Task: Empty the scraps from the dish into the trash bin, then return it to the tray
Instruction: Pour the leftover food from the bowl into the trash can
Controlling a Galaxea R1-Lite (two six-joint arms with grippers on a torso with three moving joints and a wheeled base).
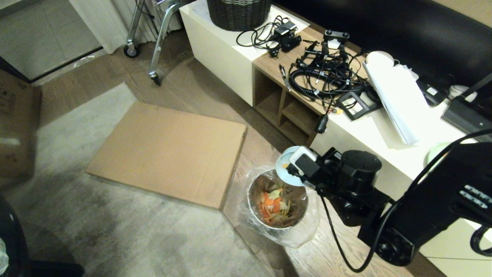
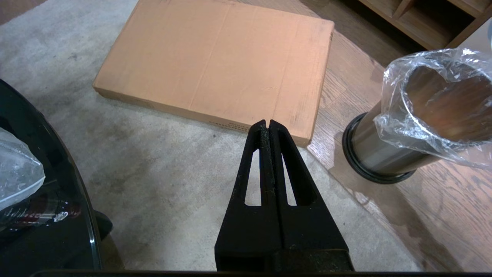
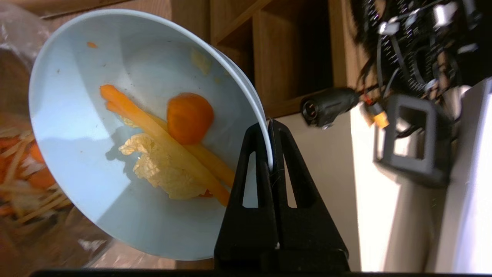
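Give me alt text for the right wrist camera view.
The right pincer, shut on the rim of the dish, holds it tipped over the trash bin. A few scraps cling inside the dish, with more already in the bin.

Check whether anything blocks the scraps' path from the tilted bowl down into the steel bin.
Nothing visible does. The right gripper holds the bowl tipped over the trash bin's open mouth; a few scraps cling inside the bowl.
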